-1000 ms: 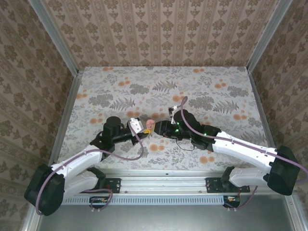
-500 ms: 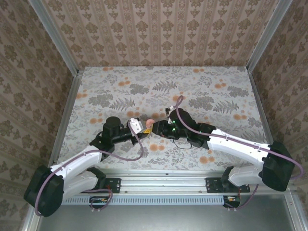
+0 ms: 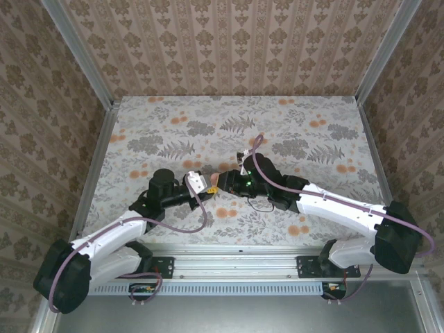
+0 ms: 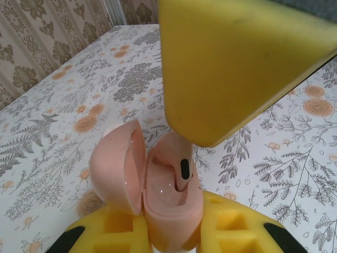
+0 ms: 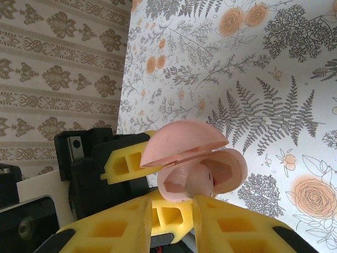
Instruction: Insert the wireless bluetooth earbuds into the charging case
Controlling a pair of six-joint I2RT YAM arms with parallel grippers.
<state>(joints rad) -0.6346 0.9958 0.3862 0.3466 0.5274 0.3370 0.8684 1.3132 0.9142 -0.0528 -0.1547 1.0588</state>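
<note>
We are clamping the case point(image 4: 169, 197) in the left gripper point(image 4: 171, 234); the right gripper point(image 5: 192, 204) is touching the earbud point(image 5: 201, 182), grip impossible to tell.

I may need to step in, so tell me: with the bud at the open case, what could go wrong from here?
The earbud looks not fully seated in the charging case; a skewed push from the right gripper could jam it or flick it out. The left gripper pinches only the case's lower end, so pushing may twist the case. The open lid stands close over the right gripper's fingers and could get knocked.
</note>
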